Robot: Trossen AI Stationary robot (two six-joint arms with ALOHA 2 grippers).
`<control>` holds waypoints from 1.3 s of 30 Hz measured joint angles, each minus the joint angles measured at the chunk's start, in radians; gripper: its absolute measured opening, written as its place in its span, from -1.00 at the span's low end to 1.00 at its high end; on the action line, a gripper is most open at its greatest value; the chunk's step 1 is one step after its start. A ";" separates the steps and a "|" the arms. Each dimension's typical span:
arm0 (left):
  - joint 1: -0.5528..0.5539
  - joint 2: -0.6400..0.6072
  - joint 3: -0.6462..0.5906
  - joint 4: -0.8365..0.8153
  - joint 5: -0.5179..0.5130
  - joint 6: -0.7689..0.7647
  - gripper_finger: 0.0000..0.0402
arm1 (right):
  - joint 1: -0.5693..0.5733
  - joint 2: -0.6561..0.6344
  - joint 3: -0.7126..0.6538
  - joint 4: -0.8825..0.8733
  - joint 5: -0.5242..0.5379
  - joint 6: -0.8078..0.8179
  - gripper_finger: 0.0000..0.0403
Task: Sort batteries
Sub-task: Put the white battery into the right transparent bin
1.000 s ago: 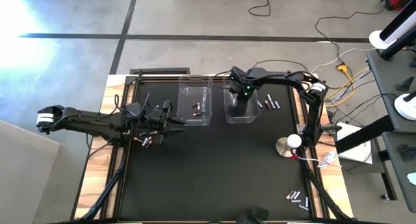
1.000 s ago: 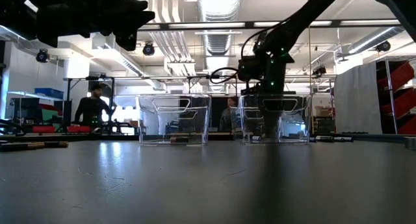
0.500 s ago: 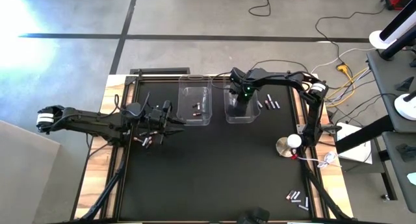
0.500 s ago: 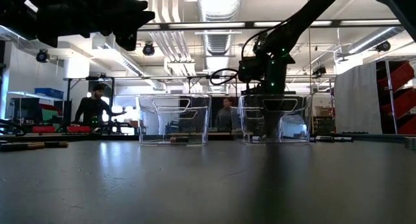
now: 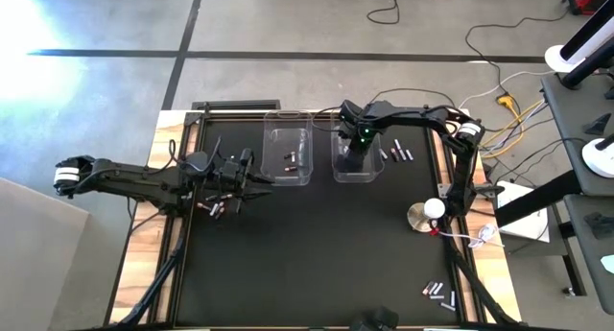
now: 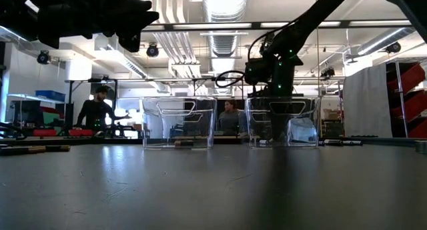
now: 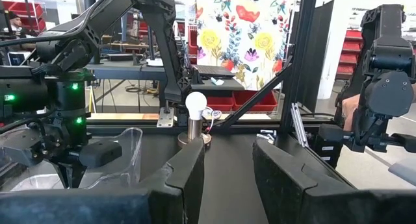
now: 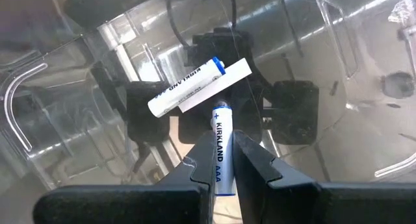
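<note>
The right gripper clenches a white battery printed "KIRKLAND AAA" inside the right clear bin, above another Kirkland battery. The left gripper hovers unclenched, holding nothing, over loose batteries at the mat's left edge.

Right gripper lowered, fingers pinched close; left gripper hovering, fingers parted.

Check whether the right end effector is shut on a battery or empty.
Shut on one: the right end effector pinches a white battery over the clear bin.
</note>
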 joint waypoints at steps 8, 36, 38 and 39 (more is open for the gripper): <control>0.000 0.000 0.000 0.000 0.000 0.000 -0.45 | 0.009 -0.001 -0.001 -0.011 0.000 0.054 -0.86; 0.000 0.000 0.000 -0.008 0.000 0.008 -0.45 | 0.020 0.088 0.053 -0.037 0.006 -0.193 -0.86; 0.000 0.000 0.000 -0.012 0.000 0.008 -0.45 | 0.020 0.089 0.052 -0.036 0.007 -0.197 -0.86; 0.000 0.000 0.000 -0.013 0.000 0.008 -0.45 | 0.020 0.089 0.052 -0.035 0.008 -0.197 -0.86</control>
